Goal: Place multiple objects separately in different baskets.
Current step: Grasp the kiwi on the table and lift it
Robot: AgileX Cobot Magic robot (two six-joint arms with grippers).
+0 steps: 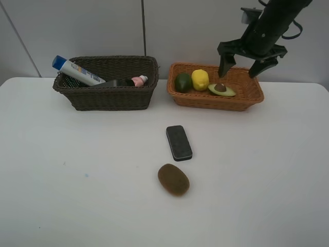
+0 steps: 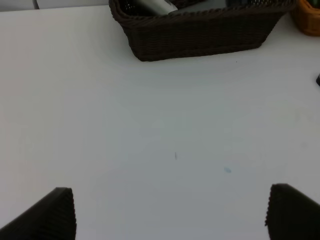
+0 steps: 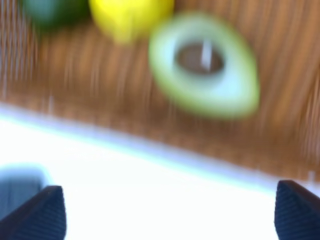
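Note:
The dark brown basket (image 1: 108, 95) at the back left holds a blue-capped white bottle (image 1: 77, 72), a dark grey pump bottle (image 1: 115, 83) and a small pink bottle (image 1: 139, 80). In the orange-tan basket (image 1: 216, 100) lie a green fruit (image 1: 183, 82), a yellow lemon (image 1: 200, 79) and a halved avocado (image 1: 221, 89). My right gripper (image 1: 239, 69) hangs open just above the avocado (image 3: 205, 65), holding nothing. A flat black block (image 1: 179, 142) and a brown kiwi (image 1: 173, 179) lie on the table's middle. My left gripper (image 2: 170, 212) is open over bare table, in front of the dark basket (image 2: 200, 35).
The white table (image 1: 77, 180) spreads wide around the block and kiwi. A grey wall stands right behind both baskets. A corner of the orange-tan basket (image 2: 307, 17) shows at the edge of the left wrist view.

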